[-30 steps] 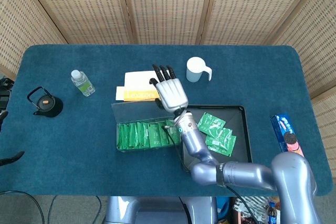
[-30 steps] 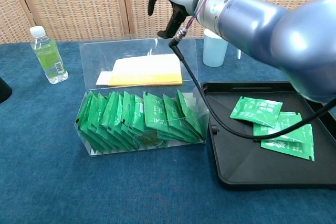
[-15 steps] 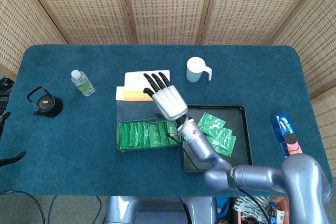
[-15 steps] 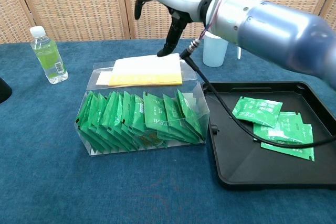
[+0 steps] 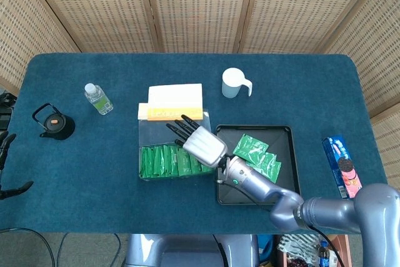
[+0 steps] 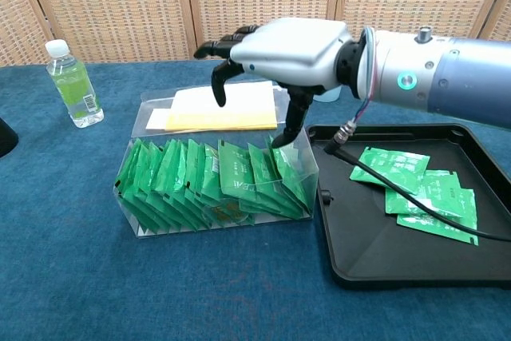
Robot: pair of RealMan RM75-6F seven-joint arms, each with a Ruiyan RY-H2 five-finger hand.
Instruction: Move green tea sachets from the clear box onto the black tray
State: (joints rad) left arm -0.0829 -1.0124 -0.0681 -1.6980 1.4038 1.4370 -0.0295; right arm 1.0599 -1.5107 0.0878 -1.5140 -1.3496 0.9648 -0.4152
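A clear box (image 5: 142,130) (image 6: 136,117) holds a row of several upright green tea sachets (image 5: 169,161) (image 6: 200,177). To its right the black tray (image 5: 284,182) (image 6: 359,253) carries three sachets (image 5: 257,156) (image 6: 419,189). My right hand (image 5: 201,144) (image 6: 287,49) hovers low over the right end of the box, palm down, fingers spread and holding nothing. Its thumb points down to the tops of the rightmost sachets; I cannot tell if it touches them. Only dark fingertips (image 5: 5,145) of my left hand show at the head view's left edge, spread apart.
A yellow-and-white flat packet (image 5: 172,103) (image 6: 219,109) lies just behind the box. A water bottle (image 5: 98,99) (image 6: 73,84) and a black teapot (image 5: 53,123) stand to the left. A white cup (image 5: 234,83) stands behind the tray, and a blue biscuit pack (image 5: 340,161) lies at the far right.
My right hand has come down and forward from above the box's back wall to just over the sachet row, with the thumb lowered to the rightmost sachets. The sachets have not moved.
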